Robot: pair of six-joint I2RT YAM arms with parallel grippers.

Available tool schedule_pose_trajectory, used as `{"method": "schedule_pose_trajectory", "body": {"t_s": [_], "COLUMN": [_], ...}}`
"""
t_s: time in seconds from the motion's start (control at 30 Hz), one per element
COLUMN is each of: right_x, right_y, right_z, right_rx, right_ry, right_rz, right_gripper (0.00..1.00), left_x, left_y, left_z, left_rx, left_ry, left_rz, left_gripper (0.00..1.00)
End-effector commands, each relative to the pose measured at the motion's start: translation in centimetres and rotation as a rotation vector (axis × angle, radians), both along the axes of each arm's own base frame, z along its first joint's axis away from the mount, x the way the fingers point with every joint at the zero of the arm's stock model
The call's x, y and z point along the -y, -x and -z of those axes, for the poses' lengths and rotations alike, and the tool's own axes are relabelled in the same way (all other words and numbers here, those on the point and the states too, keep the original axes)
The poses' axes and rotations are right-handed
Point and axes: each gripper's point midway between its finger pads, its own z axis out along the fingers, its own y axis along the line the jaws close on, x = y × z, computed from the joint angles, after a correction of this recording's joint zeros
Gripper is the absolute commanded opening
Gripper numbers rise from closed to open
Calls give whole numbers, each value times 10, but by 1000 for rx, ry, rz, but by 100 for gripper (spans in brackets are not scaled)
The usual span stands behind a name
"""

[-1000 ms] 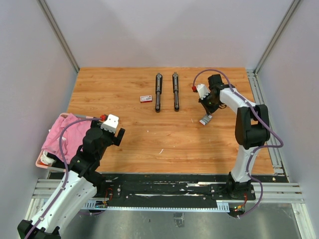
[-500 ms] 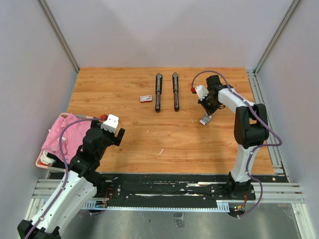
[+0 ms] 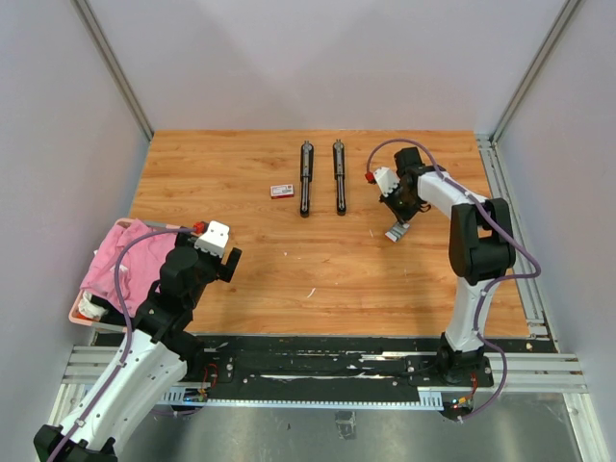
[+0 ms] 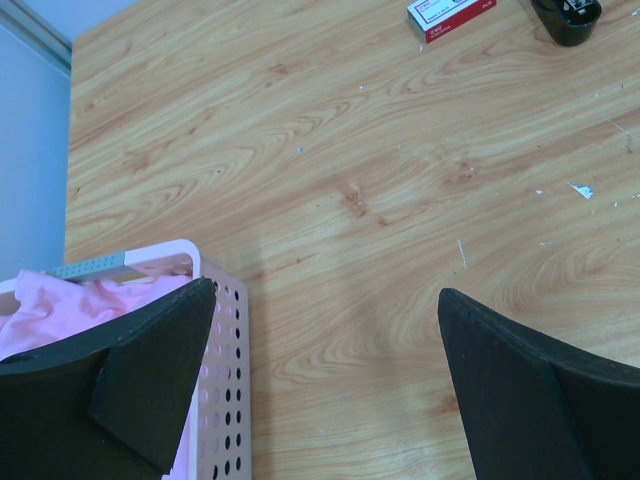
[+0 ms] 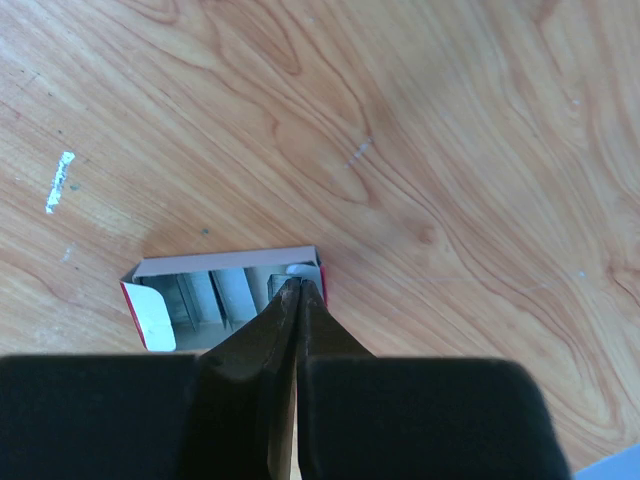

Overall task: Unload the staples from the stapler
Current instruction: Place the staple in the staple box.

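Observation:
Two black staplers (image 3: 305, 179) (image 3: 339, 177) lie side by side at the far middle of the table. My right gripper (image 3: 397, 218) (image 5: 300, 285) is shut, its tips at the rim of an open red-and-white box (image 3: 397, 232) (image 5: 225, 300) holding silvery staple strips (image 5: 215, 295). I see nothing pinched between its tips. Pale scuffs or scraps show beside that box and elsewhere on the wood. My left gripper (image 3: 228, 262) (image 4: 325, 295) hangs open over bare wood at the near left, holding nothing.
A closed small red-and-white box (image 3: 281, 191) (image 4: 450, 15) lies left of the staplers; one stapler's end (image 4: 567, 15) shows in the left wrist view. A pink perforated basket (image 3: 82, 306) (image 4: 222, 400) with pink cloth stands at the table's near left edge.
The right arm's wrist has edged slightly left above the open box. The left arm has not moved.

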Motion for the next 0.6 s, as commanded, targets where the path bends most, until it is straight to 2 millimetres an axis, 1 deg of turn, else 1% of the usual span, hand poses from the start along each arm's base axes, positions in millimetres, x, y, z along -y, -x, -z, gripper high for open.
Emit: {"method": "schedule_pose_trajectory", "body": {"t_s": [0.0,0.37,0.57], "right_x": [-7,-7,-9], "right_y": [4,4,4], "right_z": [11,11,10], "right_rx": [-28,-29,-26], "right_ry": [25,25,21], "right_rz": [-35,-32,-33], "right_gripper": [0,1,6], "left_x": [1,1,1], "left_y": [-4,-4,-4], "left_z": [-7,-7,-7], "left_rx": [35,36,35], "left_ry": [14,14,14], "left_rz": [0,-1,0], "left_gripper": [98,98,98]}}
